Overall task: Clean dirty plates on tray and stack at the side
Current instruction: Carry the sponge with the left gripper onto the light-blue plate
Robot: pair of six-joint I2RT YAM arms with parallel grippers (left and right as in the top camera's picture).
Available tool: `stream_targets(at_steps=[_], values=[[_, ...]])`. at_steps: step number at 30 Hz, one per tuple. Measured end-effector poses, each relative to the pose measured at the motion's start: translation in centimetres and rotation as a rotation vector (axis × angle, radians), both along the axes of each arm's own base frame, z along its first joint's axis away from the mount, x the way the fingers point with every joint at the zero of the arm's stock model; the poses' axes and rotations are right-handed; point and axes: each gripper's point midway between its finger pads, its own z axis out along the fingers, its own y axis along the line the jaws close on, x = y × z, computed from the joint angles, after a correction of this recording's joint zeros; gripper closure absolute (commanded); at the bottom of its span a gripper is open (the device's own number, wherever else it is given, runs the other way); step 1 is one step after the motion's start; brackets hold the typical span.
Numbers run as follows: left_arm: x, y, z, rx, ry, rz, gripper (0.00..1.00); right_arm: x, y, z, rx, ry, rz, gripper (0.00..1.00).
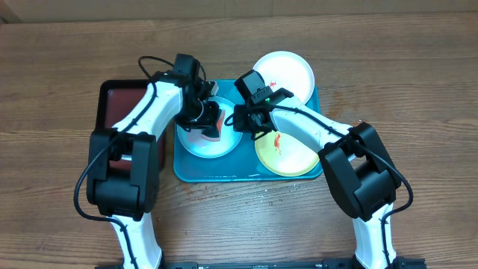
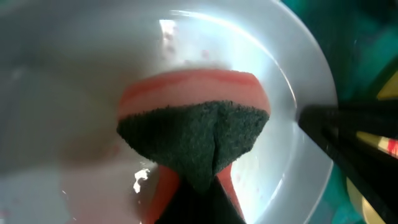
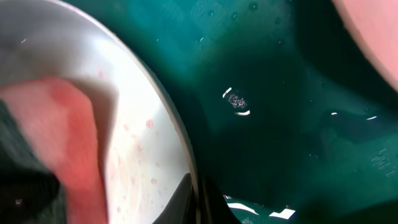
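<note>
The turquoise tray (image 1: 196, 173) holds three plates. The light blue plate (image 1: 196, 146) lies at its left, the white plate (image 1: 291, 71) at the back right, and the yellow-green rimmed plate (image 1: 291, 158) with red smears at the front right. My left gripper (image 1: 209, 119) is shut on a pink and dark green sponge (image 2: 193, 118), pressed into the light blue plate (image 2: 74, 74). My right gripper (image 1: 243, 119) is shut on the light blue plate's right rim (image 3: 186, 168), one finger inside and one outside. The sponge also shows in the right wrist view (image 3: 56, 137).
A smaller black tray with a dark red inside (image 1: 119, 101) stands left of the turquoise tray, partly under my left arm. The wooden table (image 1: 418, 90) surrounds both trays. Wet tray floor shows in the right wrist view (image 3: 280, 124).
</note>
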Motion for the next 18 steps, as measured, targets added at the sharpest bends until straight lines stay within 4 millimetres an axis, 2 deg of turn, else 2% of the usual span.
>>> stream_targets(at_steps=[5,8,12,18], values=[[2.0,2.7,-0.3,0.075,-0.04,0.143,0.96,0.0,0.0,0.0,0.002,0.001,0.0,0.96],[2.1,4.2,-0.5,0.145,-0.037,0.213,0.96,0.0,0.1,0.0,0.003,0.0,0.0,0.96],[0.5,5.2,-0.8,0.212,0.027,0.24,0.96,-0.1,0.2,0.0,0.009,0.005,0.005,0.96],[-3.7,5.9,-0.9,0.26,0.181,0.161,0.96,-0.3,0.3,0.0,0.012,0.01,0.009,0.96]])
